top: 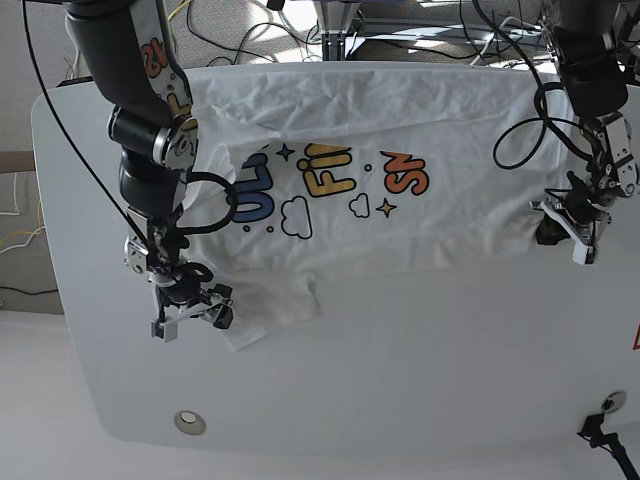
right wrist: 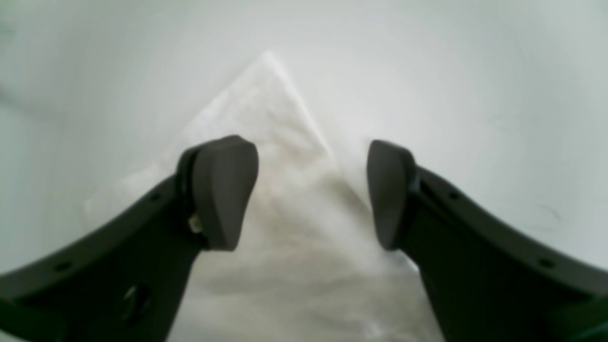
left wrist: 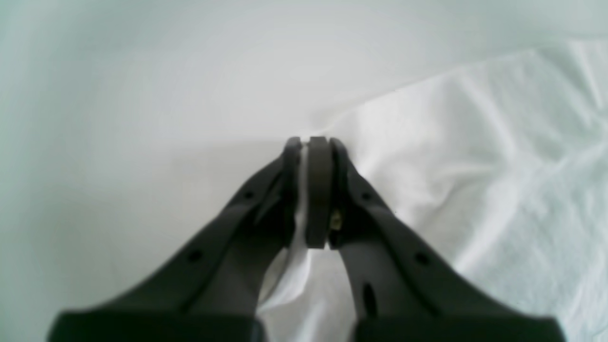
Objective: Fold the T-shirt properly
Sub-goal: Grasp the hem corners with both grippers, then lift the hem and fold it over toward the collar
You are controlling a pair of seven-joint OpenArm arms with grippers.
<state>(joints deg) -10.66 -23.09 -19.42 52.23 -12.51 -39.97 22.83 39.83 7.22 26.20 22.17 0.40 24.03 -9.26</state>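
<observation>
The T-shirt (top: 370, 190) is lying spread across the upper half of the white table (top: 400, 400) in the base view, with its printed front facing up. The coloured letters, the small clouds and the stars are sitting near the middle of the cloth. One sleeve is hanging down toward the lower left of the frame, and the fabric there is wrinkled.

The left gripper (top: 562, 232) is standing at the right edge of the base view, on the border of the shirt. In the left wrist view, the left gripper (left wrist: 309, 142) is pressing its two dark jaws together, and a thin strip of white cloth is showing between them, so it is pinching the T-shirt (left wrist: 475, 166) at its edge. The rest of the fabric is spreading to the right side of that frame, and the bare table (left wrist: 142, 118) is filling the left side.

The right gripper (top: 200, 305) is standing at the lower left of the base view, over the hanging sleeve. In the right wrist view, the right gripper (right wrist: 313, 190) is keeping its jaws wide apart, and nothing is sitting between the pads. A pointed corner of the T-shirt (right wrist: 285, 166) is lying under the gap, with its tip toward the top of the frame. Whether the fingertips are touching the cloth is not clear.

Black cables (top: 520, 140) are looping from both arms above the shirt.
</observation>
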